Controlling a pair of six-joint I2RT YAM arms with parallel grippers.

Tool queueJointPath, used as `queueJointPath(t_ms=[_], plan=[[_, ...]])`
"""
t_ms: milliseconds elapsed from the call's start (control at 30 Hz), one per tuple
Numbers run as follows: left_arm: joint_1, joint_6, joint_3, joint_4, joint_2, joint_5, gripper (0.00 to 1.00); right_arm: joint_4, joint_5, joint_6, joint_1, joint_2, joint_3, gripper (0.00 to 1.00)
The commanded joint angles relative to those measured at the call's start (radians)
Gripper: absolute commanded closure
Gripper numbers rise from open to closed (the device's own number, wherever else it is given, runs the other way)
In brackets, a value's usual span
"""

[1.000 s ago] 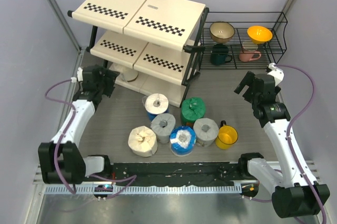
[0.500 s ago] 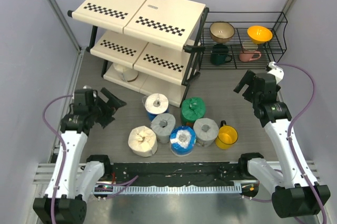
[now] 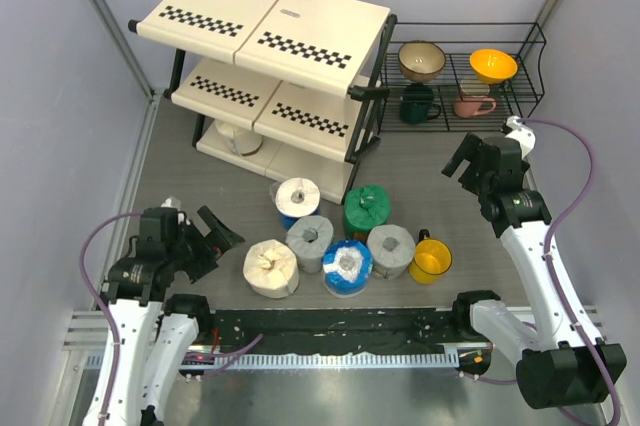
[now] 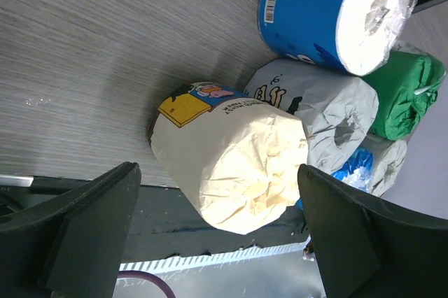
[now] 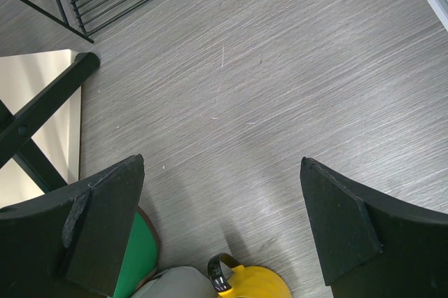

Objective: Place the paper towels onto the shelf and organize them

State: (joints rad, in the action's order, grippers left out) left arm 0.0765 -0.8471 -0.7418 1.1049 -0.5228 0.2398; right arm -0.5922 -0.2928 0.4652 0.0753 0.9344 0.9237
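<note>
I am watching the left fingers [image 4: 84,235] hanging spread wide and holding nothing, well above the bench [image 3: 230,196] at 9 o'clock of a cream roll [image 3: 271,267], near it and not touching it. In the left wrist view that roll is showing in the gap between the two fingers. It is sitting at the 8 o'clock corner of a cluster of six paper towels in the middle of the bench. A grey roll [image 3: 310,242] is pressing against it at 2 o'clock, with a blue-and-white roll [image 3: 297,197] at 12 o'clock of the grey one. A second blue-and-white roll [image 3: 347,266], a green roll [image 3: 367,211] and a second grey roll [image 3: 390,251] are crowding together at 3 o'clock. A yellow mug [image 3: 432,260] is sitting just beside that last one. The shelf [image 3: 265,36] is standing at 11 o'clock of the cluster, and another cream roll [image 3: 240,138] is resting on its bottom tier, partly hidden. The right fingers [image 5: 98,221] are also spread and empty, hovering over bare bench at 2 o'clock of the cluster, near the wire rack [image 3: 525,96].
</note>
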Motion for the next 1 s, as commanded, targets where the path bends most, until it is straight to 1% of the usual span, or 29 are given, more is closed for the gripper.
queueJointPath(t_ms=[0,100,300,400,500,567,633,667,767,900,967], plan=[[0.003,0.025,0.009,-0.036,-0.011,0.018,0.0,0.019,0.006,-0.013,0.0,-0.011,0.032,0.02],[0.002,0.02,0.015,-0.056,-0.026,0.036,0.0,0.017,0.001,-0.011,0.001,-0.017,0.026,0.02],[0.009,0.008,0.027,-0.086,-0.039,0.024,0.0,0.019,0.003,-0.007,0.001,-0.019,0.015,0.02],[0.034,-0.035,0.048,-0.14,-0.054,0.018,0.0,0.019,0.004,0.001,0.001,-0.014,0.012,0.02],[0.098,-0.09,0.039,-0.201,-0.098,-0.042,0.0,0.023,0.014,0.016,0.001,-0.006,0.007,0.02],[0.173,-0.119,0.027,-0.229,-0.138,-0.118,0.0,0.029,0.026,0.021,0.001,-0.002,0.004,0.02],[0.245,-0.125,0.002,-0.229,-0.169,-0.167,0.0,0.029,0.034,0.02,0.0,0.001,0.009,0.02],[0.261,-0.124,-0.005,-0.215,-0.189,-0.204,0.0,0.029,0.035,0.021,0.001,0.003,0.01,0.02],[0.287,-0.124,-0.014,-0.195,-0.183,-0.229,0.0,0.029,0.03,0.021,0.0,-0.006,0.015,0.02],[0.287,-0.13,0.024,-0.163,-0.125,-0.234,0.0,0.031,0.032,0.027,0.001,-0.008,0.01,0.02],[0.287,-0.139,0.048,-0.166,-0.117,-0.229,0.02,0.031,0.034,0.027,0.001,-0.002,0.01,0.02]])
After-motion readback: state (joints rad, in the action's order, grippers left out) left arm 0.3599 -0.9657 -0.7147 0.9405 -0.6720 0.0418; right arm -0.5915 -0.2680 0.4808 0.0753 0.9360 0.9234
